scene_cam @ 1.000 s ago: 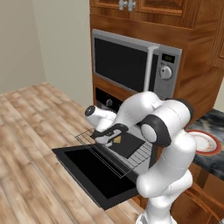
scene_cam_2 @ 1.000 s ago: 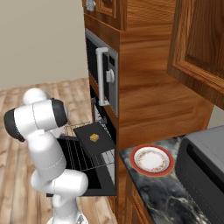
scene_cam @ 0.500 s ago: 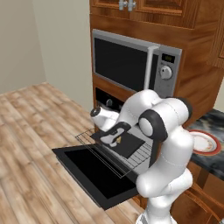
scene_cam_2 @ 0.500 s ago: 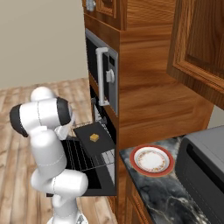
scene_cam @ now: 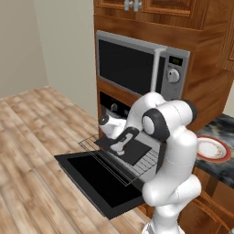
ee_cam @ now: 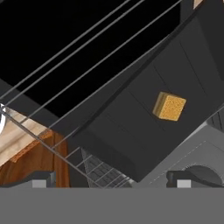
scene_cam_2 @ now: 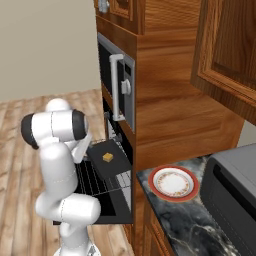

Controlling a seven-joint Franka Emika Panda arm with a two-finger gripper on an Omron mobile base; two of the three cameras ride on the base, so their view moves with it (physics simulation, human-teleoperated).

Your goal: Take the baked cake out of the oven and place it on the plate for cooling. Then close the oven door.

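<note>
The gripper [ee_cam: 111,179] hangs with its jaws spread wide and nothing between them, the two dark fingertips [ee_cam: 43,178] standing well apart. The baked cake [ee_cam: 169,106], a small golden-tan block, sits ahead of the jaws and off toward one fingertip, untouched, resting on the flat dark baking tray [ee_cam: 144,131]. The tray lies on the pulled-out wire rack [scene_cam: 137,167] of the oven [scene_cam_2: 112,165], directly beneath the open jaws. The oven door [scene_cam: 98,180] is folded down flat below the rack, farther from the jaws than the tray. The plate [scene_cam_2: 172,183], white with a red rim, rests on the dark stone counter [scene_cam_2: 185,220] well away from the jaws, to the side of the oven.
</note>
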